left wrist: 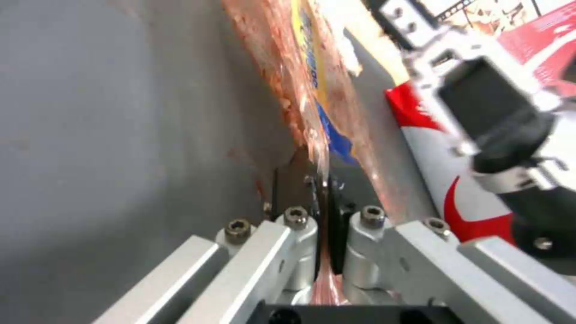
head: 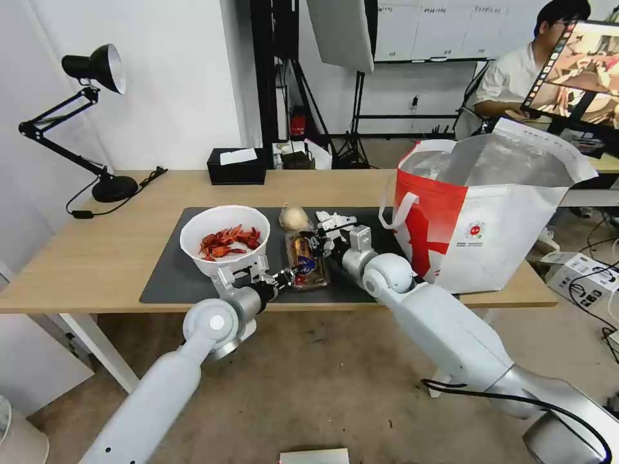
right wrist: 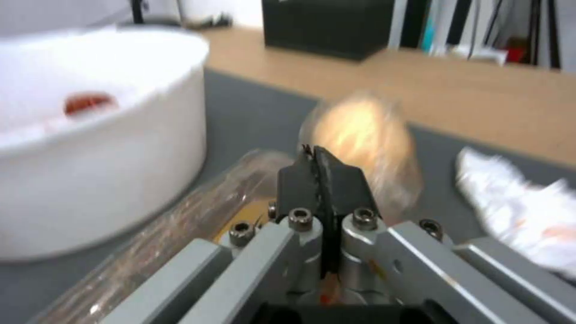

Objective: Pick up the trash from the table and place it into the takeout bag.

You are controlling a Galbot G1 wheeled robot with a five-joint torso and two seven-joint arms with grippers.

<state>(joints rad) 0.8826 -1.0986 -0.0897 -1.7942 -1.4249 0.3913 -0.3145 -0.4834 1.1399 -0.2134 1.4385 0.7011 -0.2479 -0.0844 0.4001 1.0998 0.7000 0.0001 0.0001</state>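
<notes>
The clear clamshell tray (head: 308, 263) lies on the dark mat (head: 171, 277) of the table (head: 90, 258), between both grippers. My left gripper (head: 288, 277) is shut on its near edge, with thin plastic pinched between the fingers (left wrist: 300, 216). My right gripper (head: 319, 243) is shut on nothing, just above the tray's far edge (right wrist: 180, 225). The white bowl (head: 193, 227) of red shells stands just left of the tray. Behind the tray sit the beige lump (head: 294, 218) and the crumpled tissue (head: 336, 220). The takeout bag (head: 496, 225) stands open at the right.
A black tissue box (head: 237, 166) sits at the table's back edge, and a black desk lamp (head: 97, 116) stands at the far left. The bag's white strap (head: 396, 212) hangs close to my right arm. A seated person and a monitor are behind the bag.
</notes>
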